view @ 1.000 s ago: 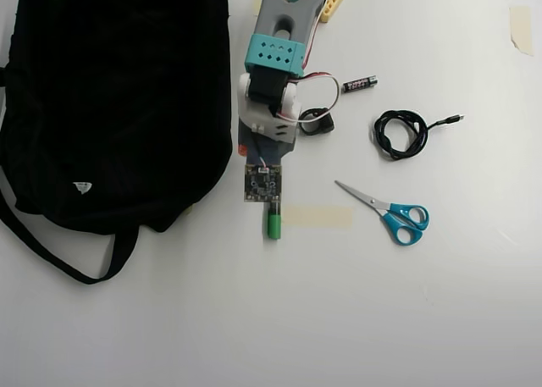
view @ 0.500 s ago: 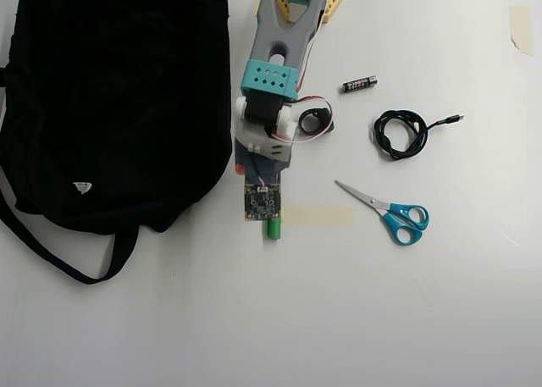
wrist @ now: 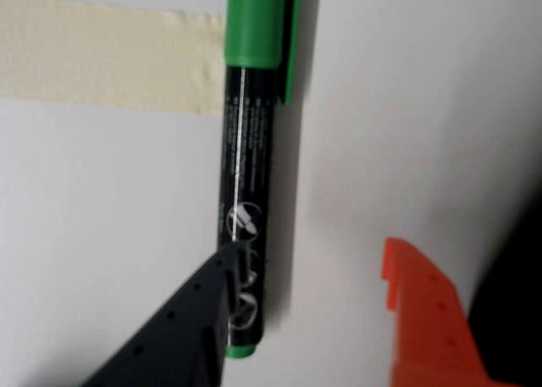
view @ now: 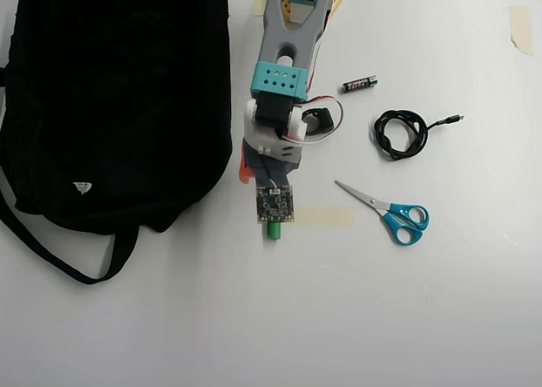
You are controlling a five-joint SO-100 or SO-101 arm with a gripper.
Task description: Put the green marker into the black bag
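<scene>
Wrist view shows my hand [wrist: 309, 264] spread open, its dark finger [wrist: 182, 319] touching or overlapping the lower barrel of the green marker [wrist: 247, 150] and its orange finger [wrist: 428, 319] apart on the other side, so the barrel sits toward one edge of the gap rather than centred. Nothing is gripped yet. The marker lies flat on the white bench [wrist: 102, 234], its green cap beside the end of a strip of beige tape [wrist: 102, 61]; I judge the tape marks where the marker was laid out. From overhead, my arm reaches down over the marker, and only the green cap [view: 274, 230] peeks out below the wrist camera board, next to the tape [view: 326, 216]. The black bag [view: 118, 99] lies flat just left of my arm in that view, its strap trailing toward the bottom. I cannot see an opening in it or anything inside it. The scissors [view: 389, 211], coiled cable [view: 402, 133] and battery [view: 359, 84] lie off to the right, clear of my path. My next step, as I judge it, is to shift sideways to centre the barrel before closing.
</scene>
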